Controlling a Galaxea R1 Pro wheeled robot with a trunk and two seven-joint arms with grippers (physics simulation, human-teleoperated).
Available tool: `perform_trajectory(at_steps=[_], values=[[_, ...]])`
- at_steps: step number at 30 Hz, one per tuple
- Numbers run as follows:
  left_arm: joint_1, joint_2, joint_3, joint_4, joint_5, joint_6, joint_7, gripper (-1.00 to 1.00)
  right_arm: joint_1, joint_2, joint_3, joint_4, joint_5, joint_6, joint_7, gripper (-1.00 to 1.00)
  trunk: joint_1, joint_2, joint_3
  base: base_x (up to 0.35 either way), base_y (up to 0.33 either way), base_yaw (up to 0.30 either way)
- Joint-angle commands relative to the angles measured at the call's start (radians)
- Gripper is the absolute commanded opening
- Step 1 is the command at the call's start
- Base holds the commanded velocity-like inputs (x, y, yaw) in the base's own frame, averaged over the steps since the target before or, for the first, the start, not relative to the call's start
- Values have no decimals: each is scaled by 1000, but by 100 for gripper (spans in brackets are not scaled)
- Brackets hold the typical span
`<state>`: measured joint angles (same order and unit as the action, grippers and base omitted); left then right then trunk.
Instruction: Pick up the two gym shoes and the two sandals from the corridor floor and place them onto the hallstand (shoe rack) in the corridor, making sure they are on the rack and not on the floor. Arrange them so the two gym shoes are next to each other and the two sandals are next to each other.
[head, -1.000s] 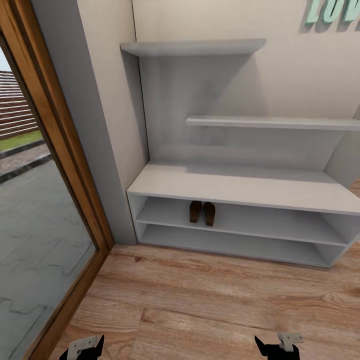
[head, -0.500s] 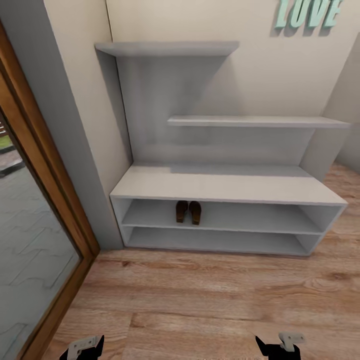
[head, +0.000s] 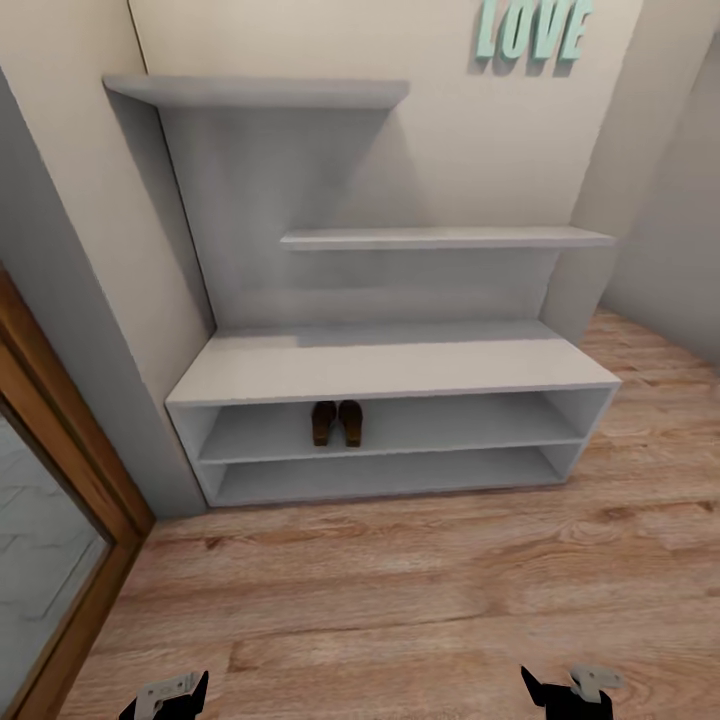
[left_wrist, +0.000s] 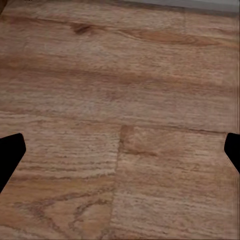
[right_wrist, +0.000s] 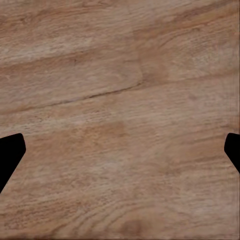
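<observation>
- Head view has swung since a second ago: the hallstand (head: 390, 365) sits further toward the left of the frame, the glass door (head: 40, 560) is nearly out at lower left, and a corner wall (head: 660, 200) shows at upper right. That is your camera turning, not the furniture moving.
- The two sandals (head: 337, 422) stay side by side on the upper open shelf, touching or nearly so; judged from this, their half is done.
- No gym shoes appear on the corridor floor (head: 400, 600) here, so your turn reads as a search for them.
- Your left tool (left_wrist: 120, 150) and right tool (right_wrist: 120, 150) are spread wide and empty over bare planks.
</observation>
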<state>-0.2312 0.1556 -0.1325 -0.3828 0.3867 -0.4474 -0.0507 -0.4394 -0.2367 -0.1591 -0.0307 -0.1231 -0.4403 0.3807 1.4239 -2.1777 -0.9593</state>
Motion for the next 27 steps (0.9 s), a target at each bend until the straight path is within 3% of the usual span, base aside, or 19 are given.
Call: perform_trajectory(at_steps=[1, 27], values=[[0, 1, -5, 1, 11, -4, -4, 100, -1, 0, -4, 2, -11, 0, 10, 100, 0, 0, -2, 0, 0, -258], [0, 1, -6, 1, 11, -4, -5, 100, -1, 2, -4, 2, -12, 0, 10, 100, 0, 0, -31, 0, 0, -230]])
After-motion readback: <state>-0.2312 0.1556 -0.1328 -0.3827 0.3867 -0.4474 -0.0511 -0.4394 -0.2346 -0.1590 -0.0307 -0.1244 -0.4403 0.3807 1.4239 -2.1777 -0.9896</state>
